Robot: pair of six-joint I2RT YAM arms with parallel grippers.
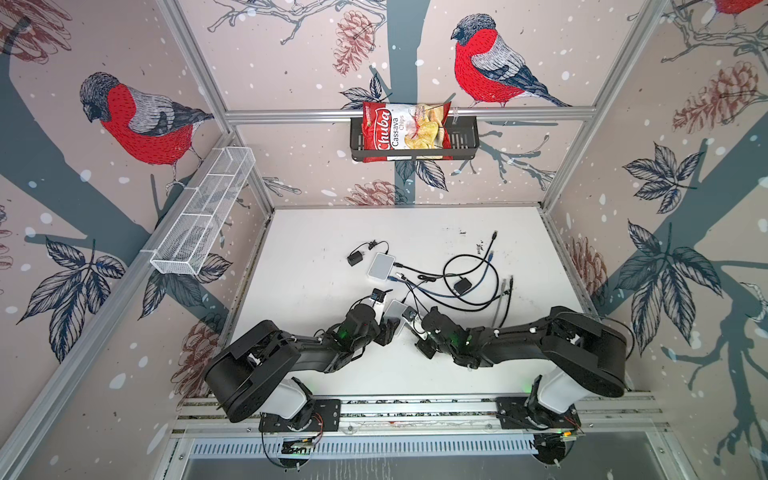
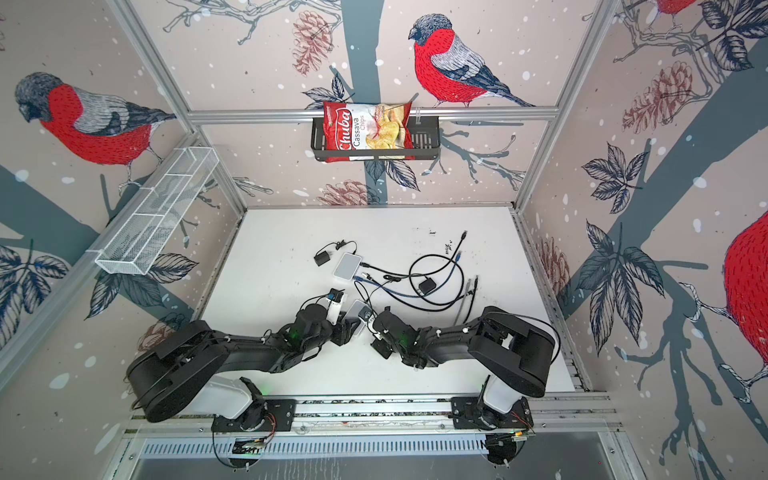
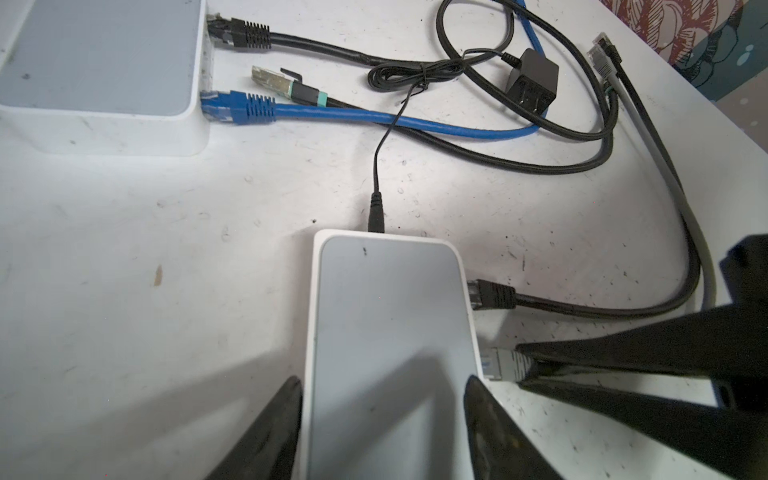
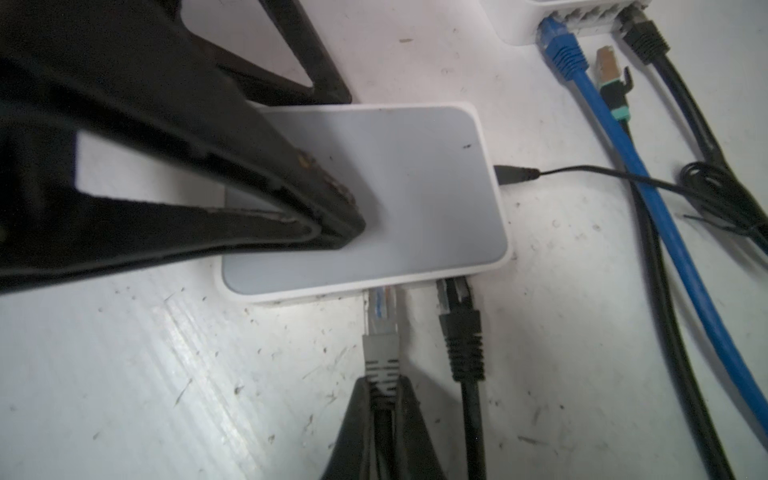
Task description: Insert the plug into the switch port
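Note:
The near white switch [image 3: 386, 324] lies flat on the table, also seen in both top views [image 1: 395, 311] [image 2: 358, 309]. My left gripper [image 3: 383, 380] is closing on the switch, one finger by each long side. The grey plug [image 4: 380, 332] has a clear tip, and my right gripper [image 4: 382, 384] is shut on its ribbed boot. That tip meets the switch's port side [image 4: 374, 291], next to a black plug [image 4: 461, 332] that sits in a port. I cannot tell how deep the grey plug [image 3: 498, 363] sits.
A second white switch [image 3: 99, 62] lies farther back with a blue plug [image 3: 245, 108] and a black plug [image 3: 245, 33] in it. A loose metal plug [image 3: 274, 81], a black power adapter [image 3: 532, 81] and looped cables lie on the right. A thin power lead [image 3: 376, 216] enters the near switch.

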